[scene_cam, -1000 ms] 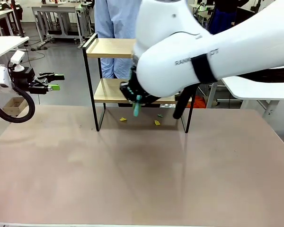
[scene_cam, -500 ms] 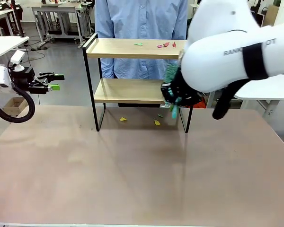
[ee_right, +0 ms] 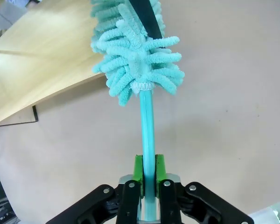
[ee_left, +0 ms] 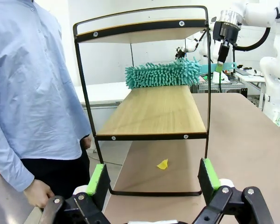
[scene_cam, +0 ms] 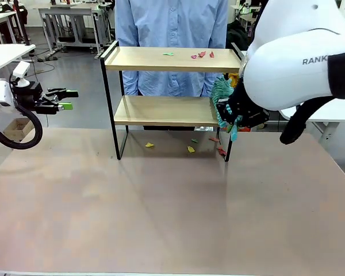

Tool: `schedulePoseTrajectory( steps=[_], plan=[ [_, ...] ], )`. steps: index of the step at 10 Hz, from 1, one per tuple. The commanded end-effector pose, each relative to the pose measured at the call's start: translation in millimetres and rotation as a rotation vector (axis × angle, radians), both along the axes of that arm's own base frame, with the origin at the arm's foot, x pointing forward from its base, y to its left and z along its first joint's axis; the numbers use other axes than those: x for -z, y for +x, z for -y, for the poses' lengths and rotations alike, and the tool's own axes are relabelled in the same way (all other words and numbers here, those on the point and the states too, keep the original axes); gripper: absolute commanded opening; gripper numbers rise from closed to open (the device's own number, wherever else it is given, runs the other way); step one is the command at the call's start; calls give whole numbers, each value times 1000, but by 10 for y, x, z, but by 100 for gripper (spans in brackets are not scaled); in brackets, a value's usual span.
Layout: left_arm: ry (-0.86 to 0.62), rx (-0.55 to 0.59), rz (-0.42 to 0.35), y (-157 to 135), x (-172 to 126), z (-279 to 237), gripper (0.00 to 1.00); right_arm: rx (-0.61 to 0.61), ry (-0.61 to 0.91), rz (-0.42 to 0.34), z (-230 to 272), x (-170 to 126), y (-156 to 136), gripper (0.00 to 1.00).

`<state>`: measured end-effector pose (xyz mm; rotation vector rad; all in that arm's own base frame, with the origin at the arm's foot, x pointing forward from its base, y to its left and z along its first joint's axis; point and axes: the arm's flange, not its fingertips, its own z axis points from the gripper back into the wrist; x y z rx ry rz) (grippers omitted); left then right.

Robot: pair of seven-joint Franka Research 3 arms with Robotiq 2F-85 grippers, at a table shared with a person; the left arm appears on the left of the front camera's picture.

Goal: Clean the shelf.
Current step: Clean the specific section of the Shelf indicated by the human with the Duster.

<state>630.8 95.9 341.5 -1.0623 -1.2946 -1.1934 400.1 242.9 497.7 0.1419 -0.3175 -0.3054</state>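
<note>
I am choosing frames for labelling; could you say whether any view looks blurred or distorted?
Front view: duster at the shelf slightly soft, rest sharp. Left wrist view: sharp, frame skewed by the wide lens. Right wrist view: crisp, evenly lit.

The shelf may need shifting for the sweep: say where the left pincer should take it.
Take the shelf by an upright black post of its end frame, coming from the end the left pincer faces: the post is thin, bare and vertical, so the open jaws should close across it.
</note>
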Motion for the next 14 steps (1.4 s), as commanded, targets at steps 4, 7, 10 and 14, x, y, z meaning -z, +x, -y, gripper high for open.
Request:
schedulePoseTrajectory(
  steps=[4,7,10,14],
  plan=[
    [7,0,4,-4,-34,12,100,-129,29,21,-54,-49,-46,13],
    [7,0,4,-4,-34,12,100,-470,129,10,-57,-123,-165,13],
    [7,0,4,-4,-34,12,100,-794,181,36,42,-166,-323,13],
    [7,0,4,-4,-34,12,100,-1098,216,-38,378,-182,-634,13]
  ],
)
